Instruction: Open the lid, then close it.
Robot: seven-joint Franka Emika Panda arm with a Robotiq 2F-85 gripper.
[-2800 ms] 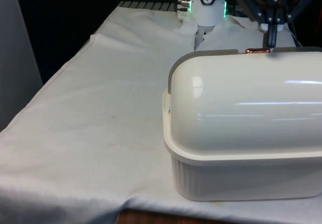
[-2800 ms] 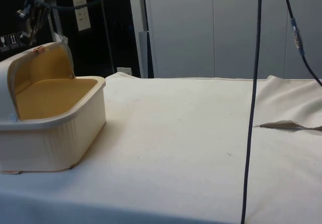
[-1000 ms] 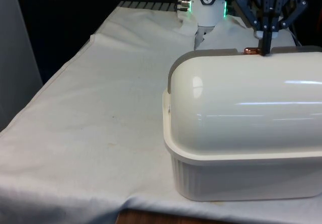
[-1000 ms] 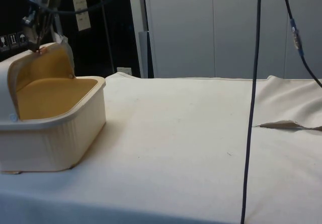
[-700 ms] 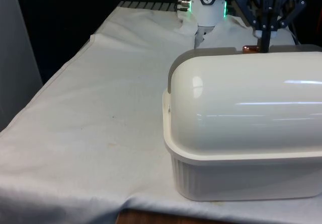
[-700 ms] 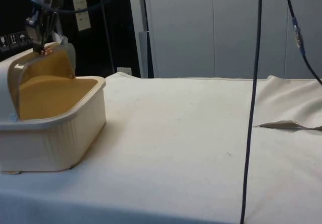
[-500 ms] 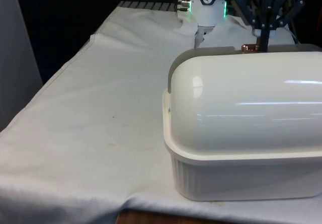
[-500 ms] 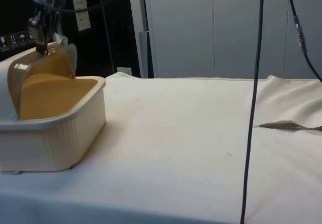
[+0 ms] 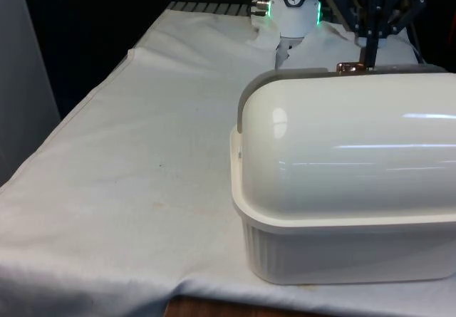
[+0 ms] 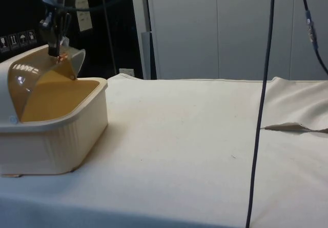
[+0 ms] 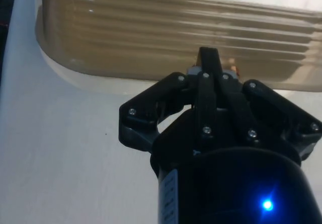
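A cream bread box [image 9: 342, 253] stands at the front view's right, its back turned to that camera. Its roll-top lid [image 10: 28, 79] is translucent brown and covers part of the opening, about halfway down its arc. A small copper handle [image 9: 350, 67] [image 10: 62, 58] sits on the lid's leading edge. My black gripper [image 9: 370, 55] [image 10: 55, 51] points straight down and is shut on that handle. In the wrist view the fingers [image 11: 208, 68] are pressed together over the ribbed lid [image 11: 166, 38], with a bit of copper handle [image 11: 232, 63] showing beside them.
The white cloth [image 10: 205, 146] stretches wide beside the box's open side. A black cable [image 10: 261, 110] hangs down in the side view, and a cloth fold [image 10: 292, 128] lies past it. The table's edge [image 9: 78, 110] runs along the front view's left.
The gripper came down onto the handle and has carried it outward and down. The lid has rolled from fully open to partly over the opening.
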